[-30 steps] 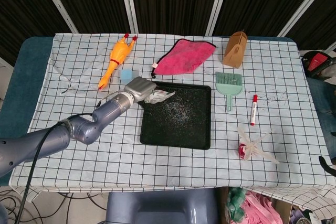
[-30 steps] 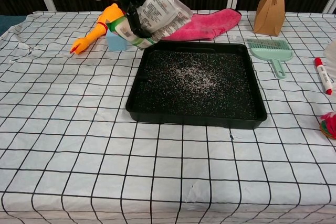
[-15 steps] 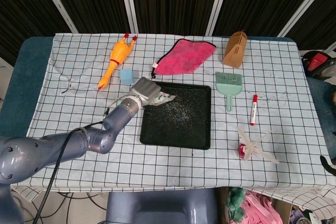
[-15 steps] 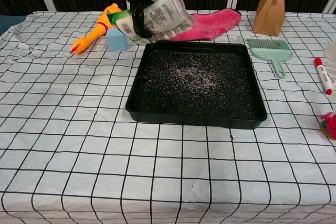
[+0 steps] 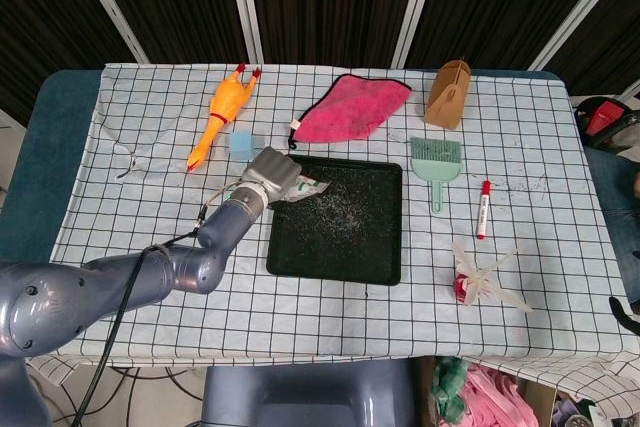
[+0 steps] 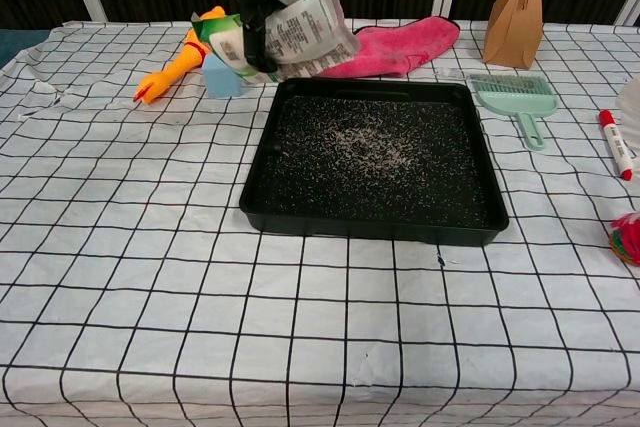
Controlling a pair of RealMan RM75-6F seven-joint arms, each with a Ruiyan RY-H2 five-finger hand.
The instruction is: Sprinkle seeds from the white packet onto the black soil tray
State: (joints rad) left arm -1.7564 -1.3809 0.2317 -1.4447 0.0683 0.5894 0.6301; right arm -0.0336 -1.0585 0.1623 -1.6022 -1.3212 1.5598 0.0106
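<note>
Nearest the robot, the checked cloth of the worktop (image 6: 150,277) lies bare in front of the black tray (image 6: 375,222), which sits flat near the middle and carries a pale scatter of seeds (image 6: 370,147) over its dark soil, thickest around the centre. Just past the tray's far left corner, the left hand (image 5: 270,175) holds the white packet (image 6: 305,32), its fingers (image 6: 255,42) closed around the packet's lower end so that the printed side faces the chest view and the free end leans toward the tray. The packet hangs above the tray's back edge rather than over the seeded middle. Judging by the seeds already down, sprinkling looks well along or nearly finished; a further shake would call for carrying the packet inward over the soil and tipping its mouth down, otherwise it wants setting aside on the cloth. The right hand shows only at the right edge of the head view. Beyond lie a blue block (image 6: 222,79), a rubber chicken (image 5: 222,112) and a pink cloth (image 5: 350,107).
</note>
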